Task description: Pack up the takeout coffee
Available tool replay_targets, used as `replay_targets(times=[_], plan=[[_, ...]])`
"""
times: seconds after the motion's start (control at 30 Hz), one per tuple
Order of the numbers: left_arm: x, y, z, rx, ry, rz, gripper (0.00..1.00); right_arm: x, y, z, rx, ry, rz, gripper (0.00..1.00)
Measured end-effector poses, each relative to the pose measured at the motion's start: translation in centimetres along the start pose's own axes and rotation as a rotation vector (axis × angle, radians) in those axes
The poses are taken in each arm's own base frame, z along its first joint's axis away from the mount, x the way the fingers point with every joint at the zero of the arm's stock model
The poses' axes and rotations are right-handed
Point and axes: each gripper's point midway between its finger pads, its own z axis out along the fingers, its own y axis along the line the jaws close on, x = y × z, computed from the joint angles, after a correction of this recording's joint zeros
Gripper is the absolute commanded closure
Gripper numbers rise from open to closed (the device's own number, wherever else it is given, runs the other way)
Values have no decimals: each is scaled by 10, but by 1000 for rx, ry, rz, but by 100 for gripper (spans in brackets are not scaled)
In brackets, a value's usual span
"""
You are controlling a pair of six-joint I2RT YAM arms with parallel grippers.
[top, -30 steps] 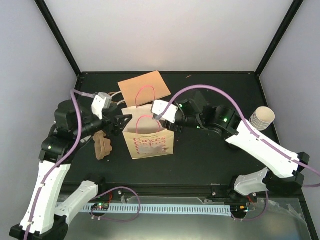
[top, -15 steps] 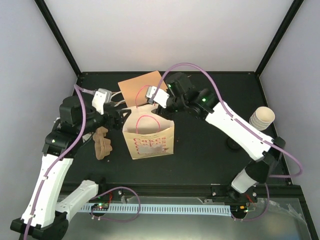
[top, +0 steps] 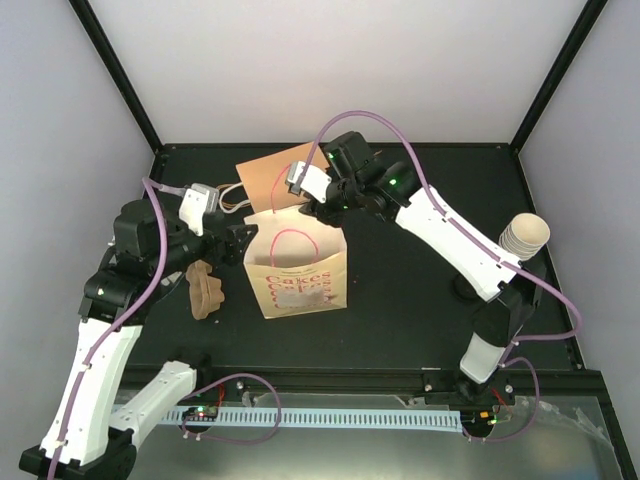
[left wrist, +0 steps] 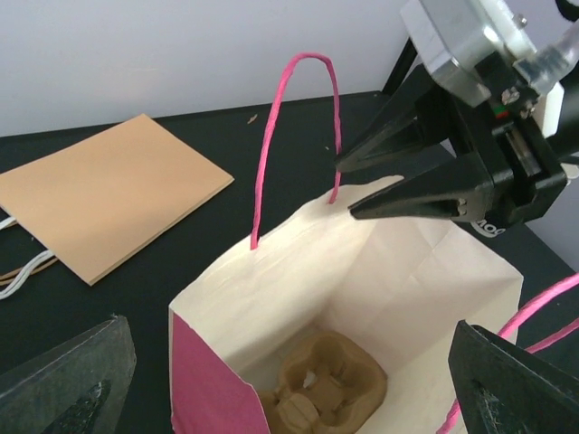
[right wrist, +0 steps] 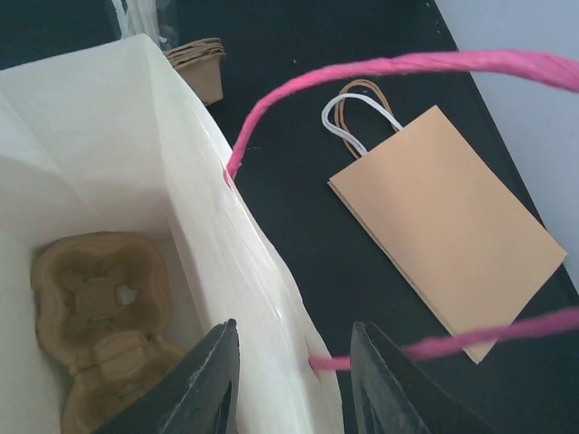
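Note:
A stack of nested cream paper cups stands at the table's right edge, far from both grippers. A white paper bag (top: 296,272) with pink handles stands open mid-table. A brown pulp carrier (left wrist: 330,384) rests on the bag's bottom. My right gripper (right wrist: 294,330) is at the bag's far rim (top: 312,208). It is open, with one finger inside the wall, one outside, next to a handle's root. My left gripper (left wrist: 289,389) hangs wide open over the bag's left side (top: 243,240), holding nothing.
A flat brown paper bag (top: 285,172) lies behind the white bag. A stack of pulp carriers (top: 205,290) sits on the table left of the bag. Black frame posts rise at the back corners.
My right arm swung from the bag's right side round to its far rim, and its jaws narrowed. The left gripper stayed wide open beside the bag.

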Motion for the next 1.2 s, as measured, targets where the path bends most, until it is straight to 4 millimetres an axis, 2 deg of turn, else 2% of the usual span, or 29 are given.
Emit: replay_targets(times=[0.13, 0.27, 0.4, 0.5, 0.73, 0.9, 1.07, 1.2], plan=[[1, 0, -1, -4, 8, -4, 2, 8, -9, -6, 17, -4, 19, 57], [1, 0, -1, -4, 6, -3, 2, 19, -7, -22, 33, -9, 27, 53], [1, 1, 1, -4, 9, -4, 2, 15, -7, -33, 40, -43, 24, 52], [1, 2, 4, -1, 18, -8, 2, 14, -8, -30, 29, -47, 24, 52], [3, 4, 9, -2, 33, -12, 2, 10, -10, -8, -24, -39, 19, 53], [3, 4, 9, -2, 33, -7, 2, 11, -8, 4, -65, -31, 11, 62], [3, 4, 9, -1, 34, -5, 1, 10, -7, 9, -85, -32, 4, 87], [3, 4, 9, -1, 34, 4, 1, 10, -7, 9, -87, -33, -4, 99]])
